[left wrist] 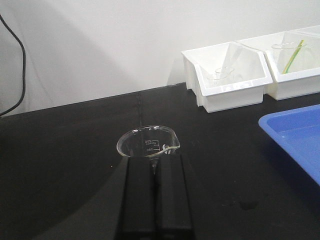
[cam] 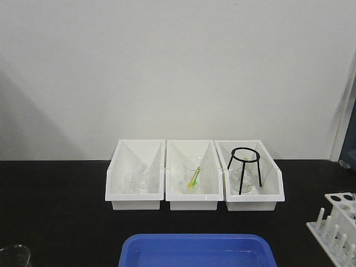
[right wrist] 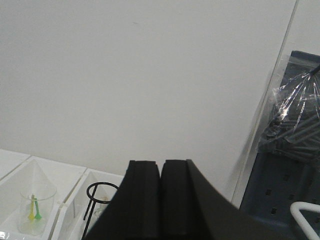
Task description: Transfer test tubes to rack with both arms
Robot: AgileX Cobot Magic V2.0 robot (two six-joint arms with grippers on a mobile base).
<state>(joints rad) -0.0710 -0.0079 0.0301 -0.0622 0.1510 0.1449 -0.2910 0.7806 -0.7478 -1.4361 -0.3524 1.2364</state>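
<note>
The white rack [cam: 337,221] stands at the table's right front edge, partly cut off by the frame. I cannot clearly make out any test tubes. A wide clear beaker [left wrist: 147,142] stands just beyond my left gripper [left wrist: 155,159], whose black fingers are shut together with nothing between them. A small pale ring shows at the beaker's near rim, and I cannot tell what it is. The beaker's rim also shows in the front view [cam: 14,254] at the bottom left. My right gripper [right wrist: 161,163] is shut and empty, raised and facing the wall. Neither arm shows in the front view.
Three white sloped bins [cam: 194,203] stand in a row at the back. The left one holds clear glassware [cam: 137,178], the middle one a beaker with a green-yellow stick [cam: 194,177], the right one a black tripod ring [cam: 245,167]. A blue tray [cam: 196,251] sits front centre.
</note>
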